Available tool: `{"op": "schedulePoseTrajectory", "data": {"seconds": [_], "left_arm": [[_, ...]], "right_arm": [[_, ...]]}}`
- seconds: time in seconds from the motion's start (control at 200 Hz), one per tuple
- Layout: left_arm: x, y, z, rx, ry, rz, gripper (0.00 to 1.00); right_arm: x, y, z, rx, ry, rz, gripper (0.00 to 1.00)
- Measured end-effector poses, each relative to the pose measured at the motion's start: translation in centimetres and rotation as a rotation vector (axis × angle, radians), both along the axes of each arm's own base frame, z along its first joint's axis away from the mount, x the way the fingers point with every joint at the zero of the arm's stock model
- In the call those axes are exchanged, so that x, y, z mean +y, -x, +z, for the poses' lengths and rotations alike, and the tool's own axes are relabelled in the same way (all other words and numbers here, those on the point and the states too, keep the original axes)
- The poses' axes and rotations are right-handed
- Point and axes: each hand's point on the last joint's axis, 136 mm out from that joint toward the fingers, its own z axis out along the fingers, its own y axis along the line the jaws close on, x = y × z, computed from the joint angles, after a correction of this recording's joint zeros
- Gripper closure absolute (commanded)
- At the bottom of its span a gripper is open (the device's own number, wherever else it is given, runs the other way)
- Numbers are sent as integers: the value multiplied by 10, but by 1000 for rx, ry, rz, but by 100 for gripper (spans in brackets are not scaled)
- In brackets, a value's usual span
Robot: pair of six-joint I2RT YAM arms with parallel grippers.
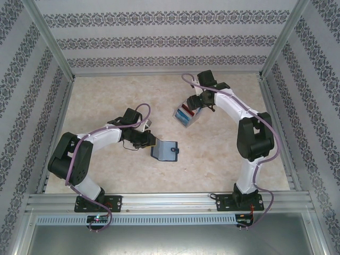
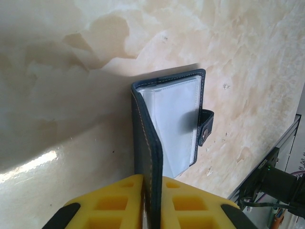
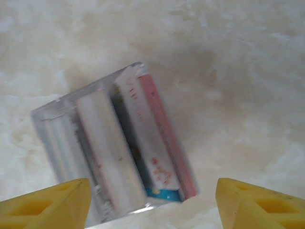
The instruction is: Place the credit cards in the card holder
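Observation:
The navy-blue card holder (image 1: 165, 150) (image 2: 177, 119) lies open on the marble table, its clear sleeves facing up and its snap tab at the right. My left gripper (image 1: 150, 142) (image 2: 152, 193) is shut on one raised cover flap, the yellow fingers (image 2: 114, 202) pressing both sides. The credit cards (image 1: 184, 112) (image 3: 147, 138) stand on edge in white, red and blue inside a clear rack (image 3: 62, 129). My right gripper (image 1: 196, 102) (image 3: 152, 193) hangs open just above the rack, its fingers on either side of it and touching nothing.
The marble tabletop (image 1: 228, 159) is walled by patterned panels on three sides. A metal rail (image 1: 170, 199) runs along the near edge by both arm bases. Bare table lies between the rack and the card holder.

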Motion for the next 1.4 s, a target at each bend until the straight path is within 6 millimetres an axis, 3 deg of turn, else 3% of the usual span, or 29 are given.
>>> {"op": "schedulePoseTrajectory", "data": {"seconds": [0.175, 0.32, 0.645, 0.954, 1.224, 1.399], "left_arm": [[-2, 1, 2, 6, 18, -2, 85], [-3, 1, 2, 8, 20, -1, 85], [-2, 3, -3, 20, 25, 13, 85], [-3, 2, -3, 17, 31, 21, 85], [-2, 3, -6, 23, 32, 28, 86], [-2, 3, -8, 27, 30, 29, 86]], "right_arm": [[-5, -19, -20, 74, -40, 16, 27], [4, -17, -28, 144, -129, 42, 30], [40, 7, -17, 241, -346, 140, 34], [53, 14, -11, 267, -423, 176, 39], [54, 17, -12, 280, -424, 174, 57], [54, 18, -12, 289, -436, 163, 63]]}}
